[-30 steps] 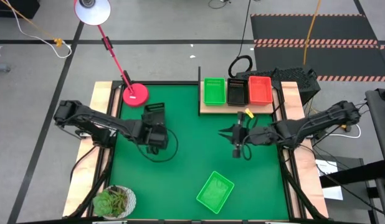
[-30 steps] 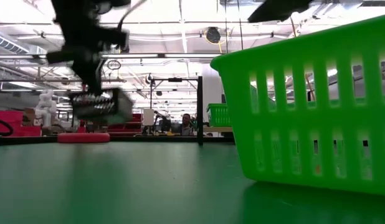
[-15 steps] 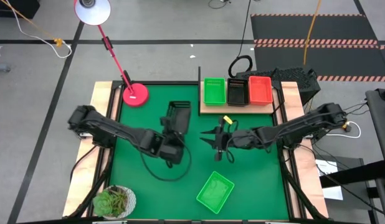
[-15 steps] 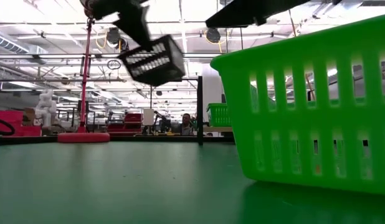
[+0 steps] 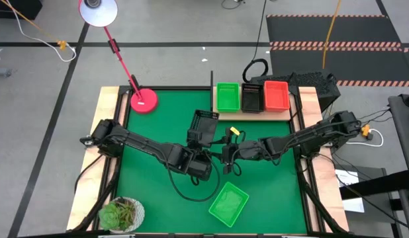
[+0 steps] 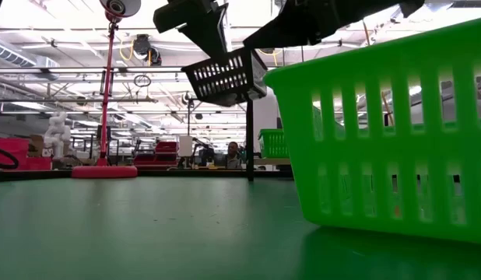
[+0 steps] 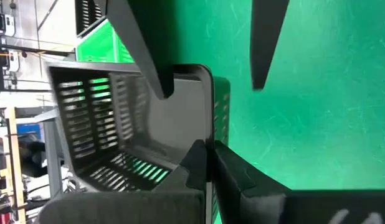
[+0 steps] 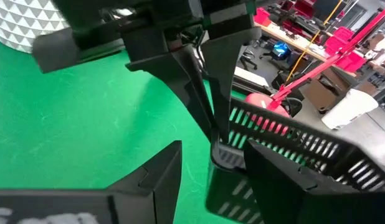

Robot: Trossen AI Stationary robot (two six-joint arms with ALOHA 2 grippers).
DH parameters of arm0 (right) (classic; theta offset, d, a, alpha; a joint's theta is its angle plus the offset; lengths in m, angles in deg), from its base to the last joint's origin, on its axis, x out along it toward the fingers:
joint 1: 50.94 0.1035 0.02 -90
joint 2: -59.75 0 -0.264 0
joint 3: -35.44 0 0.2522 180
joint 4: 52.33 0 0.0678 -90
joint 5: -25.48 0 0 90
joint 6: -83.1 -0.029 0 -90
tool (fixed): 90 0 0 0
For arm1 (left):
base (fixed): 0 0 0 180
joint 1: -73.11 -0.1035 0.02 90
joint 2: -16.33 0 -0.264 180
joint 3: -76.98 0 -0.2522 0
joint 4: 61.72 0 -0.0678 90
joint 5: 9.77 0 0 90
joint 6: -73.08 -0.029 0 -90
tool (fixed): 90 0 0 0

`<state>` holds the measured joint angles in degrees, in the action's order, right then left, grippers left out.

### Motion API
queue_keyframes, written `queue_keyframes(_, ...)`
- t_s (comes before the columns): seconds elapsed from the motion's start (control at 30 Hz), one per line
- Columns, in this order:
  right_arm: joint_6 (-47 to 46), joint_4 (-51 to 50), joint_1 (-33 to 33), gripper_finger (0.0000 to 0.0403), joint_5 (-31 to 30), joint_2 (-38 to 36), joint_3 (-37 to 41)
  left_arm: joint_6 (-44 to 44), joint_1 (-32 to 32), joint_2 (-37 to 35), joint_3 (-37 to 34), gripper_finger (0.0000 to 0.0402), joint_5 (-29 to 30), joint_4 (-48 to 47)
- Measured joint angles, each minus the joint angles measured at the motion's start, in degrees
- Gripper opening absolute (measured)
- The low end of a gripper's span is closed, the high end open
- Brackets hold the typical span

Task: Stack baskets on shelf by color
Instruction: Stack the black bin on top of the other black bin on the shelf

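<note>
The green-matted surface [image 5: 158, 125] carried the shelf [image 5: 254, 114] at its far edge, with green, black and red baskets side by side on it, likely as stack bases. In front of the shelf, the left tool [image 5: 206, 147] was clamped on the black basket [image 5: 204, 125], raised, while the right tool [image 5: 227, 155] waited spread beside it, seemingly for a handover. A green basket [image 5: 228, 203] lay nearer still.

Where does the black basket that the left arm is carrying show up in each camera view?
High view: black basket at table centre, just short of the shelf.
Low view: top centre, raised in the air.
Left wrist view: left half, rim pinched in the left claw.
Right wrist view: lower right, between the open right claw's fingers.
Shared landmark: the red lamp base.
</note>
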<state>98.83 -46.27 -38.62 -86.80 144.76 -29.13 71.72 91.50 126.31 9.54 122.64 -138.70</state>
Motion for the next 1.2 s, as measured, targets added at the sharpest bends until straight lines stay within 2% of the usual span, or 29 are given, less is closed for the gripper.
queue_keyframes(0.17, 0.56, 3.43, -0.11, 0.0160, -0.06, 0.90, -0.02, 0.39, 0.03, -0.02, 0.09, 0.0010, 0.20, 0.63)
queue_keyframes(0.3, 1.49, 3.33, -0.37, 0.0153, -0.07, 1.10, -0.02, 0.10, 0.03, -0.04, 0.09, 0.0017, 0.16, 2.07)
queue_keyframes(0.43, 1.51, 1.40, -1.02, 0.0142, -0.02, 1.10, -0.04, -1.61, 0.57, -0.02, 0.07, 0.0008, 0.10, 3.17)
queue_keyframes(0.7, 2.43, -1.70, -1.22, 0.0098, -0.01, 1.09, -0.07, -3.42, 1.41, 0.00, 0.04, 0.0022, 1.33, 5.39)
queue_keyframes(0.97, 2.58, -2.33, -1.20, 0.0052, 0.75, 1.14, -0.02, -8.53, 2.62, -0.02, 0.04, 0.0007, 2.10, 10.27)
queue_keyframes(1.1, 3.45, -2.31, -1.20, 0.0013, 1.73, 1.16, -0.02, -7.55, 2.66, -0.07, 0.05, 0.0036, 2.18, 11.67)
queue_keyframes(1.2, 4.27, -2.74, -1.31, 0.0009, 2.57, 1.26, 0.14, -5.49, 2.86, -0.28, 0.11, 0.0071, 2.13, 12.80)
